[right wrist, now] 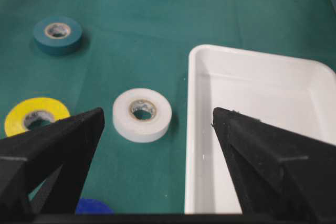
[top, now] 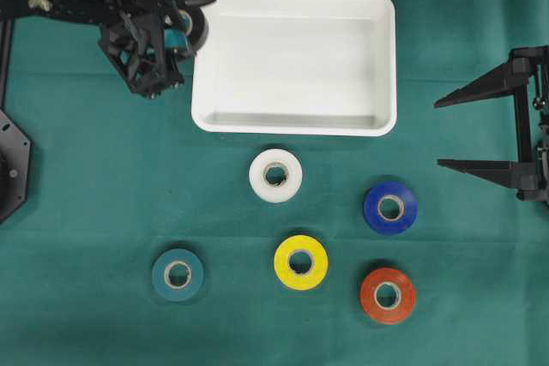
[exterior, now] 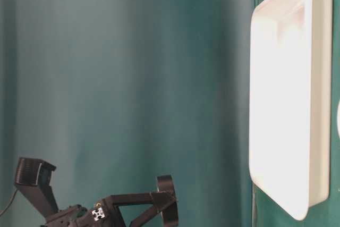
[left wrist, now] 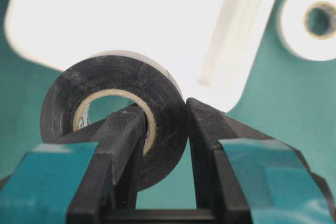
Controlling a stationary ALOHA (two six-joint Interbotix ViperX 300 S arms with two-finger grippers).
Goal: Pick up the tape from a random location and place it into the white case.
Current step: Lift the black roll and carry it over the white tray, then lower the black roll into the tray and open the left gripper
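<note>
The left tool (left wrist: pixel 163 129) is clenched on a black tape (left wrist: pixel 113 114), one finger through its hole, just beside the white case's (top: pixel 296 122) left rim. Below the case lie white (top: pixel 275 175), blue (top: pixel 390 207), yellow (top: pixel 300 261), red (top: pixel 387 295) and teal (top: pixel 177 274) rolls on the bench (top: pixel 86 195). The right tool (top: pixel 450 133) is released, well apart.

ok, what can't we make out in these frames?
- Overhead: the black tape roll is mostly hidden by the left gripper.
- Table-level: the shallow white plastic case is overexposed, its floor unreadable; the loose rolls fall outside the frame.
- Right wrist: the blue tape roll is cut off by the bottom edge.
</note>
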